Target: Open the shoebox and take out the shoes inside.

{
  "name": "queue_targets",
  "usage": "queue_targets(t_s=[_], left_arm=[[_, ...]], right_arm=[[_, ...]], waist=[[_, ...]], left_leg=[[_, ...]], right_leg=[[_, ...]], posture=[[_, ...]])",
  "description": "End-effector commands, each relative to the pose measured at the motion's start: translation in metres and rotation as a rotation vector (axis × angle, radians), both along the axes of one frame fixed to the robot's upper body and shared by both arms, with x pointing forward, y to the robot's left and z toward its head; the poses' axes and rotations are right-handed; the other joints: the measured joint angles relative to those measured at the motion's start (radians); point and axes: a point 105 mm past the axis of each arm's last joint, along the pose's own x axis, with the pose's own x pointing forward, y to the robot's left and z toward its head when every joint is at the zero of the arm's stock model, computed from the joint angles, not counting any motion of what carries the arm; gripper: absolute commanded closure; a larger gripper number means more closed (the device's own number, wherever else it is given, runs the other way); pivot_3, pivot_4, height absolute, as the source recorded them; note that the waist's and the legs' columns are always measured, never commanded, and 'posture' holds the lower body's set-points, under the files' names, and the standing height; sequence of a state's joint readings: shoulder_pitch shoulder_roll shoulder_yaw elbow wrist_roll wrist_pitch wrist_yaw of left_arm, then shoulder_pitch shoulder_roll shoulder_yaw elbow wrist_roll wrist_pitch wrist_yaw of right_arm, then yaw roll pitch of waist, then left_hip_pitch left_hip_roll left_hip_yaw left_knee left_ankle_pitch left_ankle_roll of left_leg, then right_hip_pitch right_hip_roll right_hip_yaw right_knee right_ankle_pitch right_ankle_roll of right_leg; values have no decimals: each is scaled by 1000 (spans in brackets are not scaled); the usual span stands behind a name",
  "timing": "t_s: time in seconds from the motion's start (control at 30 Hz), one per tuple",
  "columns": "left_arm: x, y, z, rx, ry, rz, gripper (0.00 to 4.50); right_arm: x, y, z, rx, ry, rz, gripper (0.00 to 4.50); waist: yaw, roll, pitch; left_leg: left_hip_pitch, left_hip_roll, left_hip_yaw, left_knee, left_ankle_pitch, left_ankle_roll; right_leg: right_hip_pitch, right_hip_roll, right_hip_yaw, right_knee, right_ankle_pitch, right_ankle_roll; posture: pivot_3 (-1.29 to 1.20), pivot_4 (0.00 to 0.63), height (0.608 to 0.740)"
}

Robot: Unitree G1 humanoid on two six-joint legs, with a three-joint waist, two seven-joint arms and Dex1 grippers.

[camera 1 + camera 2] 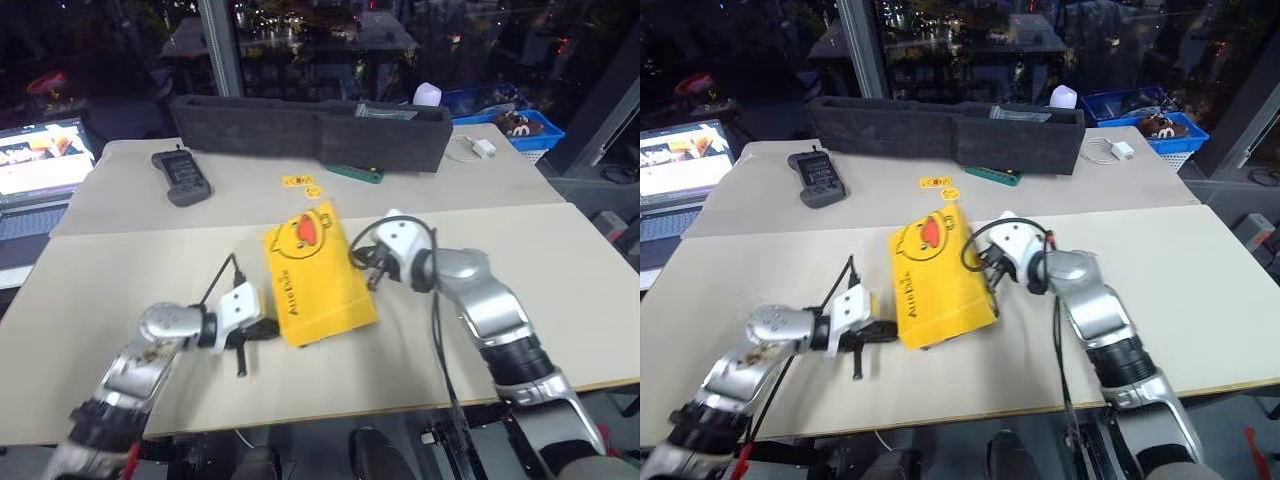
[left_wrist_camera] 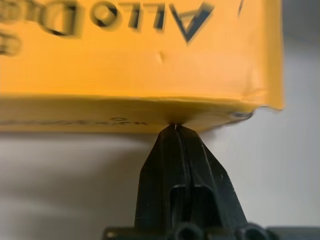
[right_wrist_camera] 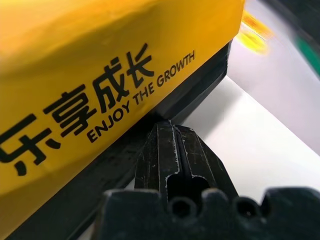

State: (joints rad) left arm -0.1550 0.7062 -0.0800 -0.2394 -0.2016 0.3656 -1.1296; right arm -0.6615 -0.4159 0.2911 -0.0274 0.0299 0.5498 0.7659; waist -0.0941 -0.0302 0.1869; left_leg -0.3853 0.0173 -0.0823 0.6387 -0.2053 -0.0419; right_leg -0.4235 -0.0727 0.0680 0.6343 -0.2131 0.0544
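The shoebox (image 1: 312,274) lies closed on the table's middle, its yellow lid with the duck face up and a black base (image 3: 165,107) showing under the lid's side. My left gripper (image 1: 262,330) is shut, empty, with its tip touching the lid's lower edge (image 2: 150,112) at the box's near left corner. My right gripper (image 1: 368,268) is shut and empty too, its tip against the box's right side, where the lid meets the black base. The shoes are hidden inside the closed box.
A long black foam tray (image 1: 310,128) runs along the far side of the table. A dark handheld device (image 1: 181,176) lies at the back left, a laptop (image 1: 40,165) stands further left, and a blue basket (image 1: 520,122) sits at the back right. Small yellow stickers (image 1: 300,183) lie behind the box.
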Motion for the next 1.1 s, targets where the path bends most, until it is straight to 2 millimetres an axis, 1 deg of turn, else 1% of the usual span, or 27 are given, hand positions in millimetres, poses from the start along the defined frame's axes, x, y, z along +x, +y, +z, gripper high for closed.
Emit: queue_targets(t_s=[0.03, 0.13, 0.3, 0.37, 0.47, 0.63, 0.77, 0.9, 0.97, 1.03, 1.1], left_arm=[[-5, 5, 25, -18, -80, 16, 4488], [-4, 12, 32, -32, -87, 57, 4488], [8, 19, 45, -52, -125, 115, 4488], [14, 20, 46, -53, -139, 129, 4488], [22, 22, 46, -56, -152, 145, 4488], [27, 21, 43, -33, -165, 132, 4488], [28, 19, 43, -45, -151, 115, 4488], [20, 25, 35, -30, -105, 110, 4488], [16, 30, 32, -27, -87, 120, 4488], [13, 44, 27, -11, -84, 168, 4488], [10, 55, 28, -28, -78, 212, 4488]], right_arm=[[-27, 35, -22, -27, 68, 195, 4429], [-28, 34, -27, -32, 77, 199, 4429], [-26, 21, -34, -50, 92, 165, 4429], [-25, 13, -37, -67, 93, 141, 4429], [-23, 4, -36, -59, 95, 111, 4429], [-24, -1, -32, -52, 93, 92, 4429], [-21, -5, -26, -40, 74, 63, 4429], [-10, -22, -12, -31, 43, 0, 4429], [-8, -30, -7, -32, 36, -20, 4429], [-10, -41, -1, -35, 37, -23, 4429], [-14, -52, 4, -32, 41, -24, 4429]], waist=[[3, 0, 0], [6, 0, 0], [16, 0, 0], [20, 0, 0], [25, 0, 0], [26, 0, 0], [27, 0, 1], [26, 0, 1], [25, 0, 1], [25, 0, 1], [25, 0, 1]], left_leg=[[0, 0, 0, 0, 0, 0], [0, -1, 0, 0, 0, 0], [-2, -1, 0, 0, 0, 0], [-2, -1, 0, 0, 0, 0], [-2, -1, 0, 0, 0, 0], [-2, -1, 0, 0, 0, 0], [-3, -1, 0, 0, 0, 0], [-3, -1, 0, 0, 0, 0], [-3, -1, 0, 0, 0, 0], [-3, -1, 0, 0, 0, 0], [-3, -1, 0, 0, 0, 0]], right_leg=[[0, 0, 0, 0, 0, 0], [0, -1, 0, 0, 0, 0], [-2, -1, 0, 0, 0, 0], [-2, -1, 0, 0, 0, 0], [-1, -1, 0, 0, 0, 0], [-2, -1, 0, -1, 0, 0], [-2, -1, 0, -1, 0, 0], [-2, -1, 0, -1, 0, 0], [-2, -1, 0, -1, 0, 0], [-2, -1, -1, -1, 0, 0], [-2, -1, -1, -1, 0, 0]], posture=[[0, 150, 715], [0, 150, 715], [0, 150, 715], [0, 150, 715], [0, 150, 715], [0, 150, 715], [0, 150, 715], [0, 150, 715], [0, 150, 715], [0, 150, 715], [0, 150, 715]])
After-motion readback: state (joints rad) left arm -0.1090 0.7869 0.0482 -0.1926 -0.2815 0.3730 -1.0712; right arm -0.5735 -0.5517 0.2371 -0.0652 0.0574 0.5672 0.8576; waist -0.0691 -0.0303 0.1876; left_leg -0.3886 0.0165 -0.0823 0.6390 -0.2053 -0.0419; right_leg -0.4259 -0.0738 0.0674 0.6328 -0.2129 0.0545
